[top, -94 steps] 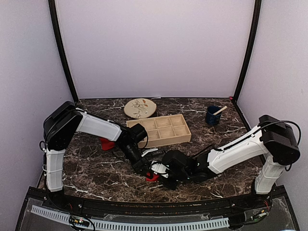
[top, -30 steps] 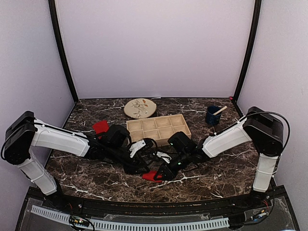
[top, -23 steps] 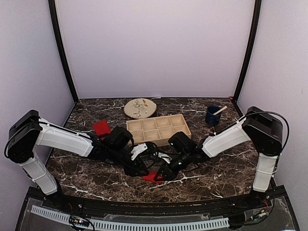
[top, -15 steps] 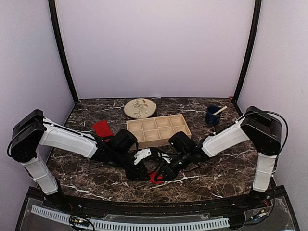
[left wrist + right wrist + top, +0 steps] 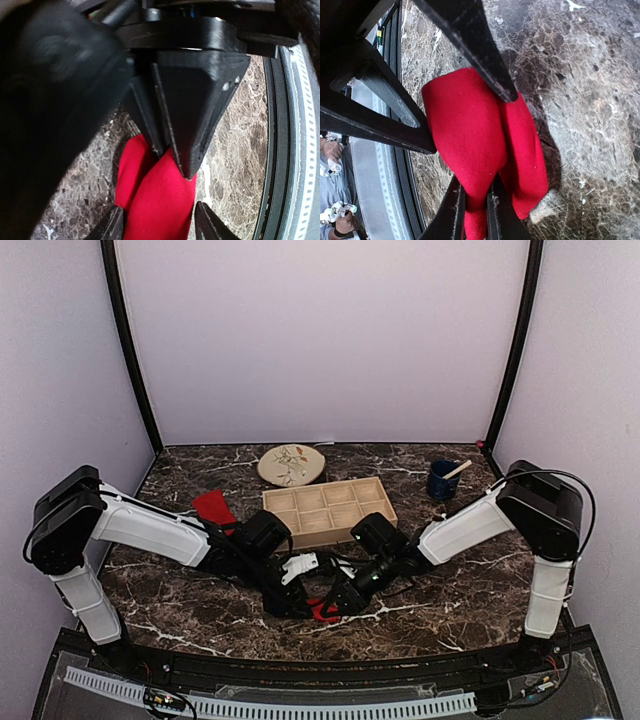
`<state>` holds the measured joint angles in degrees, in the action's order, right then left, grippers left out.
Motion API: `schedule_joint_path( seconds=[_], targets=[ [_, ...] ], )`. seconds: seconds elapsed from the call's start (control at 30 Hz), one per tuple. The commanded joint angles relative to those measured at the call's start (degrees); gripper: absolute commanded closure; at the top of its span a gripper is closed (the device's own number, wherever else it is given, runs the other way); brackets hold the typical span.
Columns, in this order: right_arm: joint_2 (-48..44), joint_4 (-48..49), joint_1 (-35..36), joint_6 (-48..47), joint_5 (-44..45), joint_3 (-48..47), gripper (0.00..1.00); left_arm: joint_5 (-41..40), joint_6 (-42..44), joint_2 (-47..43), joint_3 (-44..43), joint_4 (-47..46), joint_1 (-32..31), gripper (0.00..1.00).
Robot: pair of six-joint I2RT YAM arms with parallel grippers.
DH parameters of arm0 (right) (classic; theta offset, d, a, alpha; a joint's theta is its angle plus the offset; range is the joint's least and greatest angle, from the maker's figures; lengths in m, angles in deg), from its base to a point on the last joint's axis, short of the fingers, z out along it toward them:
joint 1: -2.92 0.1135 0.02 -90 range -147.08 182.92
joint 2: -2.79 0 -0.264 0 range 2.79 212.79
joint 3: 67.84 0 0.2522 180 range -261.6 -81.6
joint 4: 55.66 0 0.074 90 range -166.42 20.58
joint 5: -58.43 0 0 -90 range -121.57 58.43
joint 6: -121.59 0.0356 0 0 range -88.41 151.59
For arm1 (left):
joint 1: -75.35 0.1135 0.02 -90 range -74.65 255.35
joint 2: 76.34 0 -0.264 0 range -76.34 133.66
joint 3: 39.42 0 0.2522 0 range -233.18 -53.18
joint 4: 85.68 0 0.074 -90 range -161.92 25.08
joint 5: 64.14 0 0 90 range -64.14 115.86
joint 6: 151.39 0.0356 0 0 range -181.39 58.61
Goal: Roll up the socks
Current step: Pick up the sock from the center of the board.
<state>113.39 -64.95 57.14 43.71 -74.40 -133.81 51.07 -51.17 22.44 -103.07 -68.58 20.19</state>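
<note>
One bright red fabric sock [image 5: 470,125] sits bunched into a soft lump on the dark marble-patterned table [image 5: 470,585], near its front edge. The right gripper [image 5: 475,200] is clamped shut on a fold of it. The left gripper [image 5: 160,217] straddles the same lump, jaws apart, its tips beside the cloth. A second red sock [image 5: 212,508] lies behind the left arm [image 5: 150,528], left of the compartmented wooden tray [image 5: 335,532].

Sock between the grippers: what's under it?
Marble tabletop shows all round the sock, nothing else beneath its edges. The right gripper pinches a fold; the left gripper straddles it, open. Whatever is under the fold itself is covered by fabric.
</note>
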Motion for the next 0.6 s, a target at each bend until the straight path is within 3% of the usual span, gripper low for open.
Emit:
schedule_joint_path(
  seconds=[0.0, 0.57],
  targets=[
    [4.0, -9.3, -0.1, -0.8, 2.4, 1.3, 1.00, 1.1, 1.0, 1.3, -1.2, 2.7, -0.7, 0.50],
    [5.0, -10.8, -0.2, -1.5, 1.3, 0.1, 1.00, 3.4, 1.3, 4.3, -2.0, 3.1, -1.2, 0.54]
  ],
)
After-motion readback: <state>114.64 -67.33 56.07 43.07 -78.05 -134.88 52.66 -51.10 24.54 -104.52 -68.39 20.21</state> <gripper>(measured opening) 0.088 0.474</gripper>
